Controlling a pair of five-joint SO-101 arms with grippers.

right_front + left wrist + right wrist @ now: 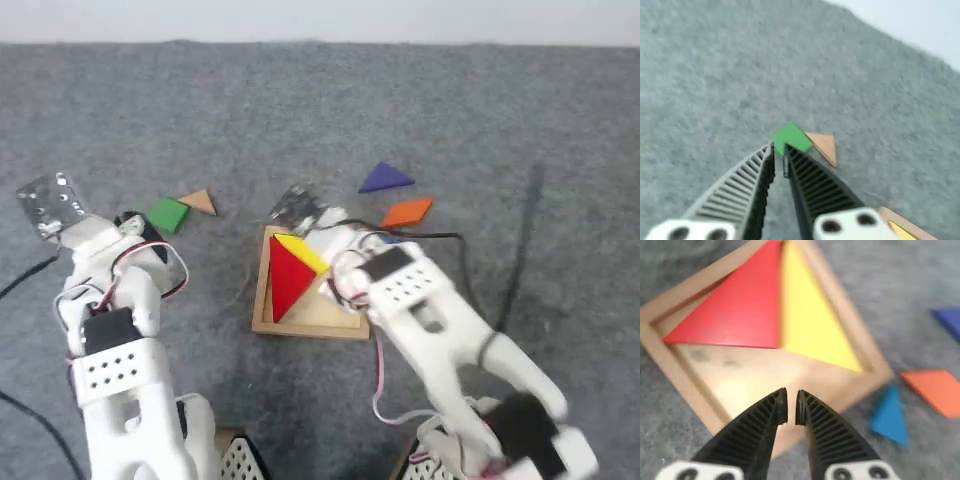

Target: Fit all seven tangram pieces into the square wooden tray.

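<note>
The square wooden tray [300, 328] holds a red triangle [287, 277] and a yellow triangle [300, 252] side by side. My right gripper [791, 407] hangs shut over the tray's bare floor [755, 375], just off the red triangle [740, 310] and the yellow triangle [810, 325]. A small blue triangle [890, 415] lies on the carpet outside the tray's rim [670, 360]. My left gripper [778, 150] is shut, its tips at the edge of a green square [791, 137], with a tan triangle [824, 146] just beyond. Both pieces lie left of the tray, the green square [167, 214] and the tan triangle [199, 201].
An orange parallelogram [407, 211] and a purple triangle [384, 178] lie on the grey carpet behind and right of the tray. The orange piece [935, 390] sits past the blue one. A corner of the tray [900, 225] shows beside my left gripper.
</note>
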